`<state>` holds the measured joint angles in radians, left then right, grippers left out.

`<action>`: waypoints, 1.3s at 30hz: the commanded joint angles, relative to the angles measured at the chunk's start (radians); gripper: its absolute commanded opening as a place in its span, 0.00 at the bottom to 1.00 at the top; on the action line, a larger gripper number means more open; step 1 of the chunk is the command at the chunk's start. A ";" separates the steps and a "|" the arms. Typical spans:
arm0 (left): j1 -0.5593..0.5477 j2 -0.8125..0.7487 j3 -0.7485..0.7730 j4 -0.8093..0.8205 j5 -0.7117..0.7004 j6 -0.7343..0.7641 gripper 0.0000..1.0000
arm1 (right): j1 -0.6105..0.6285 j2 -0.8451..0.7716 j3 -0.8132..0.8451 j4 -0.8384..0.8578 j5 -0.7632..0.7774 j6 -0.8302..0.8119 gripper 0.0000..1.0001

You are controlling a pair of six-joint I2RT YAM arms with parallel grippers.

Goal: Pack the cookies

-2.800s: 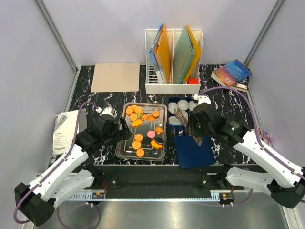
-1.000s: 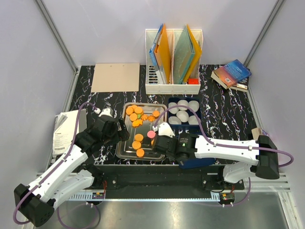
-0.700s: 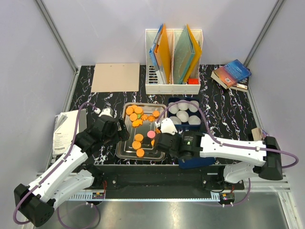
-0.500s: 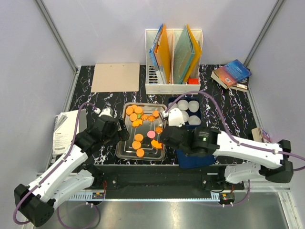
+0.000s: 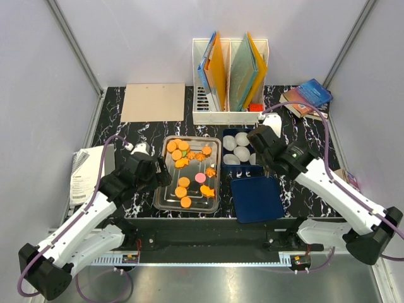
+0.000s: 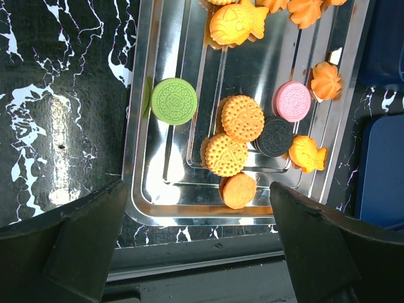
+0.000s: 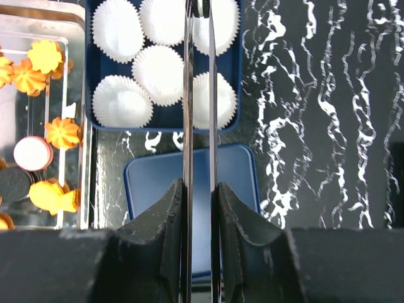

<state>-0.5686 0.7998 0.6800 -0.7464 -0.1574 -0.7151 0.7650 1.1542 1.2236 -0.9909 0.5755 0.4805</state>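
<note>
**Inspector:** Where do the cookies (image 6: 243,118) stand?

**Examiner:** All those visible lie in the steel tray (image 6: 140,189), at 9 o'clock of the blue box (image 7: 164,129). The paper cups (image 7: 161,82) in that box show white and unfilled. The blue lid (image 7: 233,183) lies on the table (image 7: 303,95) at 6 o'clock of the box.

**Inspector:** Fingers?

**Examiner:** The left gripper (image 6: 197,186) hangs over the tray's left edge, fingers spread wide, gripping nothing. The right gripper (image 7: 199,9) is above the box's 3 o'clock column of cups, fingers close together with a narrow slot between them. A small dark shape sits at the tips. Whether it is a cookie held edge-on, I cannot tell.

**Inspector:** Step in hand, by your judgement?

**Examiner:** Delivery to a cup. Recommendations:
- Centre the tips over one cup, not over the seam between two.
- Descend until just above the pleated rim.
- Part the fingers only slightly, so the piece drops flat.
- Avoid pressing the paper. The cups look light and would likely shift or crush.
- Keep the left arm outside the right arm's path.
</note>
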 commanded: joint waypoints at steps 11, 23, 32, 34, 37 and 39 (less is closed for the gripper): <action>-0.002 -0.004 0.006 0.041 0.007 0.014 0.99 | -0.168 0.157 -0.026 0.235 -0.154 -0.097 0.00; -0.004 0.007 0.004 0.039 0.005 0.013 0.99 | -0.239 0.157 -0.090 0.255 -0.172 -0.120 0.00; -0.004 0.013 0.004 0.042 0.010 0.016 0.99 | -0.243 0.164 -0.130 0.291 -0.201 -0.117 0.03; -0.004 0.010 0.004 0.041 0.010 0.014 0.99 | -0.243 0.168 -0.124 0.293 -0.200 -0.117 0.04; -0.004 0.010 0.003 0.041 0.009 0.014 0.99 | -0.245 0.176 -0.116 0.298 -0.190 -0.123 0.05; -0.005 0.010 0.003 0.041 0.007 0.014 0.99 | -0.250 0.186 -0.107 0.299 -0.189 -0.123 0.06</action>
<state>-0.5686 0.8154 0.6800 -0.7425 -0.1566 -0.7116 0.5282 1.3273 1.0866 -0.7425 0.3782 0.3698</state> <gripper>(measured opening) 0.987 0.294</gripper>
